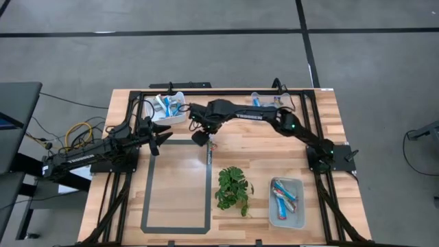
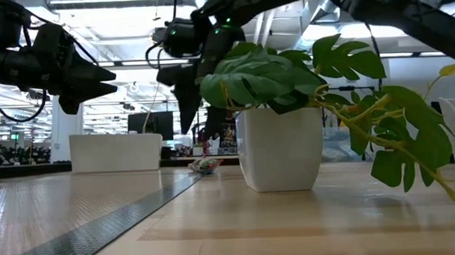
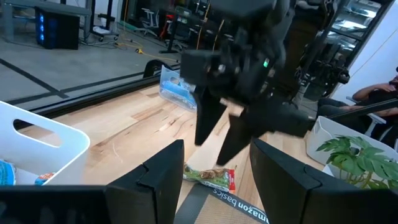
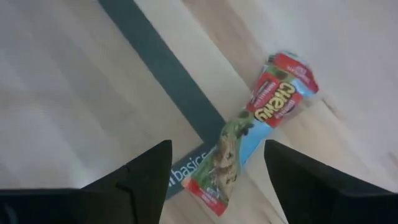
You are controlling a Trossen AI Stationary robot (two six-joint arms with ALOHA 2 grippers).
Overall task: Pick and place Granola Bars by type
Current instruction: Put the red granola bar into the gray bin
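A red and multicolour Granola Bar (image 4: 255, 134) lies flat on the wood beside the far right corner of the grey tape rectangle (image 1: 175, 185). It also shows in the left wrist view as the bar (image 3: 214, 176). My right gripper (image 1: 202, 136) hangs open above it, pointing steeply down, with a finger standing to either side of the bar's near end and clear of it. My left gripper (image 1: 164, 139) waits open and level over the table's left side, pointing at the bar.
A white bin (image 1: 168, 108) with blue bars stands at the far left. A clear container (image 1: 257, 101) sits at the far edge. A grey tray (image 1: 287, 201) with several bars is at the near right. A potted plant (image 1: 233, 189) stands beside the tape's right side.
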